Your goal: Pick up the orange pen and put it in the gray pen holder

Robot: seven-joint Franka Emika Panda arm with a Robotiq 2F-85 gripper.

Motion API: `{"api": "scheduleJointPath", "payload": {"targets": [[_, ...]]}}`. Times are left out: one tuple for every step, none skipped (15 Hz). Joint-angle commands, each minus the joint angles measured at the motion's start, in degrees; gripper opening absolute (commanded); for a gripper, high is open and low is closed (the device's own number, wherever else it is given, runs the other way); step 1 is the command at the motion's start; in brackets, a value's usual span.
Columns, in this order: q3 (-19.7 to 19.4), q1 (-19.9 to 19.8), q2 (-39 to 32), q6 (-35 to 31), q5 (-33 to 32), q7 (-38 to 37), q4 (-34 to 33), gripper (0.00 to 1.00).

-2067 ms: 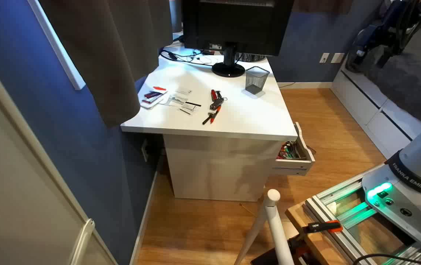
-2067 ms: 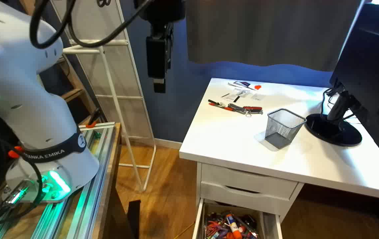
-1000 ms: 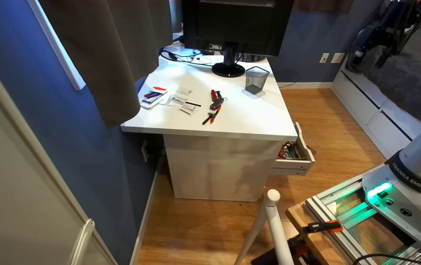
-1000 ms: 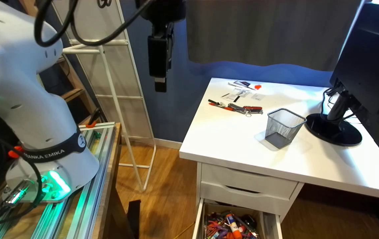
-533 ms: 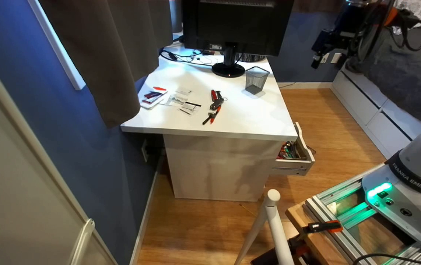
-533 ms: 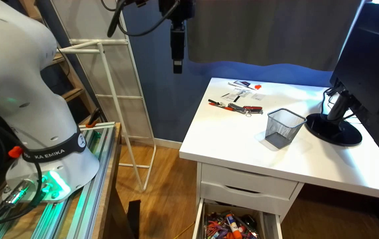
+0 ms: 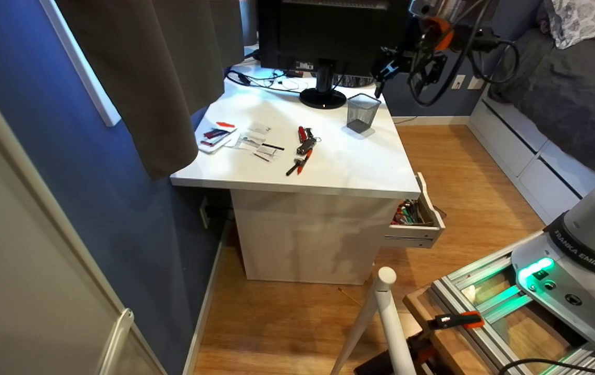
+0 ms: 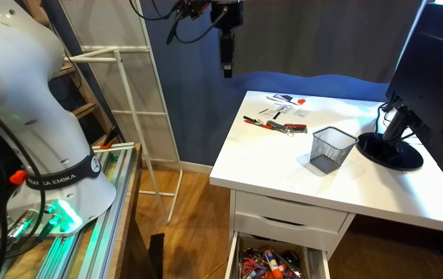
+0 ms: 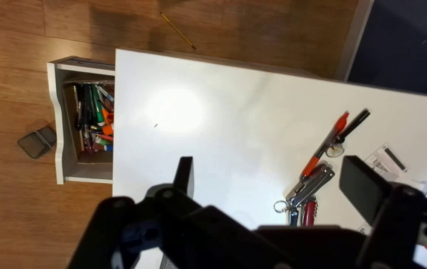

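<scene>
The orange pen [image 9: 325,146] has a dark middle and orange ends. It lies on the white desk, touching or right beside a black pen and a folding multitool; it also shows in both exterior views [image 7: 305,162] [image 8: 258,124]. The gray pen holder, an upright square mesh cup, stands on the desk in both exterior views [image 7: 363,112] [image 8: 330,150]. A bit of gray mesh, likely its edge, shows at the wrist view's bottom. My gripper [image 9: 267,164] is open and empty, high above the desk, with the pen below nearer its right finger. In an exterior view the gripper [image 8: 227,70] points downward.
The multitool [image 9: 312,183], a red pocket knife [image 9: 309,213] and the black pen [image 9: 355,125] crowd the orange pen. A monitor [image 7: 328,36] stands behind the holder. An open drawer [image 9: 59,123] juts out beside the desk; another mesh cup [image 9: 36,144] lies on the floor.
The arm has swung from beside the desk toward it, moving left in an exterior view and right and slightly up in an exterior view. The pen and holder have not moved.
</scene>
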State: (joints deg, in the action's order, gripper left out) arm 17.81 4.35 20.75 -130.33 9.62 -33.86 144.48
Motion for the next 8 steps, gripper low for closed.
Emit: {"api": "scheduleJointPath", "payload": {"targets": [[3.4, -2.7, -12.3, -5.7, -8.3, -14.1, -8.3, 1.00], [3.5, -2.6, -14.8, -6.8, -11.2, -18.2, -9.8, 1.00], [3.4, -2.3, -17.6, -7.8, -14.8, -22.6, -11.3, 1.00], [2.9, -1.5, -20.4, -9.1, -17.8, -26.6, -12.7, 1.00], [4.7, -3.2, -22.6, -10.3, -21.3, -30.8, -13.8, 1.00], [1.2, 0.1, -24.7, -11.0, -25.5, -34.9, -15.0, 1.00], [0.3, 1.4, -27.2, -11.2, -29.4, -38.9, -16.5, 1.00], [-1.1, 2.9, -29.2, -10.2, -31.2, -40.5, -18.1, 1.00]]}}
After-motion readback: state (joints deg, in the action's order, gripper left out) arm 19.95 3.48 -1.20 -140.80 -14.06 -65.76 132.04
